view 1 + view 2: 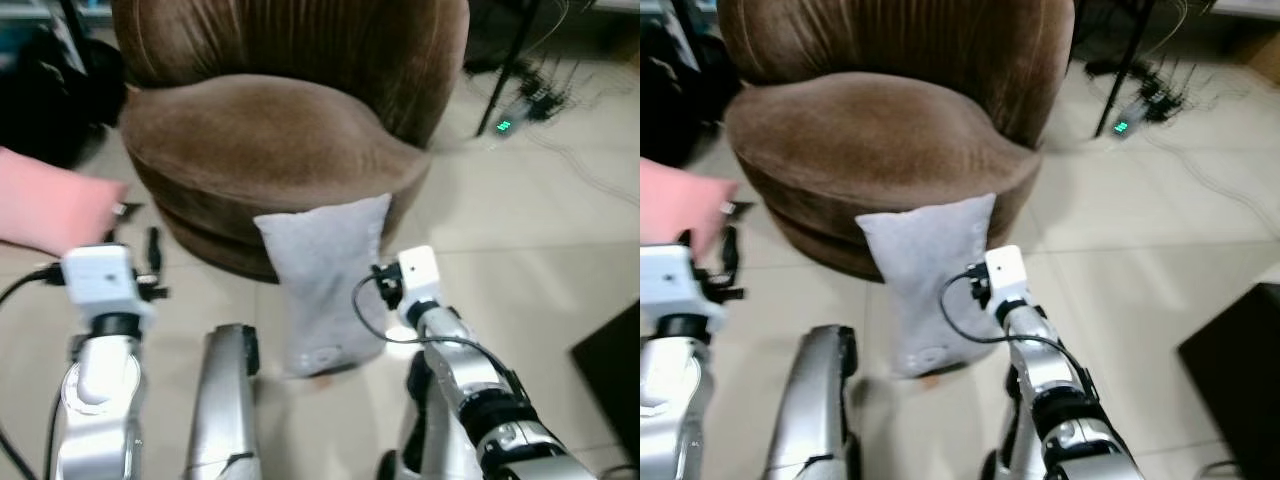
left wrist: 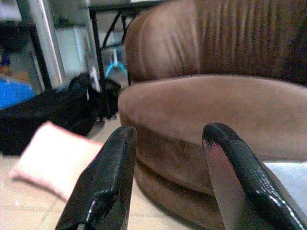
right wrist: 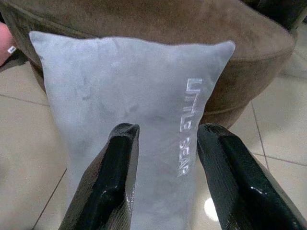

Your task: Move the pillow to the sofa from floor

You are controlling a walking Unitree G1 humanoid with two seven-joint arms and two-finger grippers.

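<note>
I am facing the sofa (image 1: pixel 270 130), a round brown seat, with the grey pillow (image 1: pixel 325 285) propped against its front: lower end on the floor tiles, upper edge resting on the seat's rim. A second, pink pillow (image 1: pixel 45 210) is lying on the floor off to my left, well apart from the grey one.

I judge that I am in the approach step, before any grasp. The pillow is standing nearly upright, long axis running floor to seat and leaning back toward the sofa, its lettered face turned toward me.

My right gripper (image 3: pixel 165 177) is hovering just in front of that face with its fingers spread apart and nothing between them. My left gripper (image 2: pixel 168 182) is raised further left, fingers likewise apart and empty, aiming at the sofa's front.

Next I am planning to push the right fingers forward around the pillow's middle or one edge, close on the soft cloth, then lift it up onto the seat.
</note>
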